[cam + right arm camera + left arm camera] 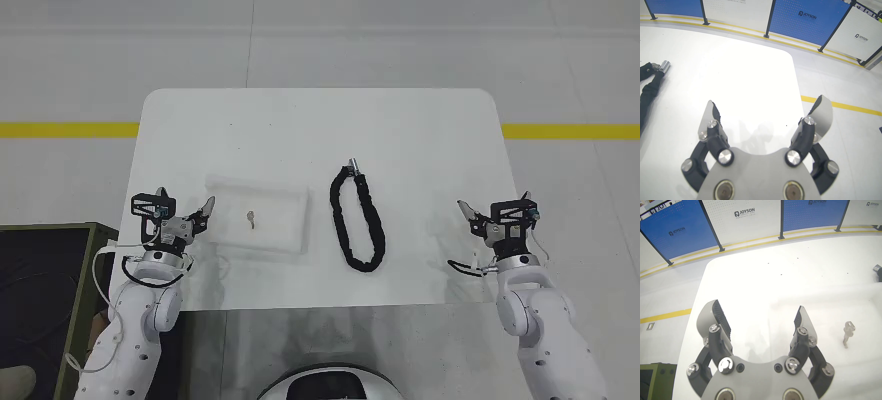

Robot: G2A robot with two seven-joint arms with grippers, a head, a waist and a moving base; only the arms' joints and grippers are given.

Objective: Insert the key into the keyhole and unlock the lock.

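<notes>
Two claws gape empty: I see the key near my left claw, perhaps on a pad; lock between it and right claw.

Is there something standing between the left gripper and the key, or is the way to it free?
Nothing visible stands between them. The left gripper is open, and the key lies flat on the white pad beside it, with only bare white surface between. The chain lock lies beyond the key.

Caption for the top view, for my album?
Open left gripper and right gripper flank key on pad and chain lock.
</notes>
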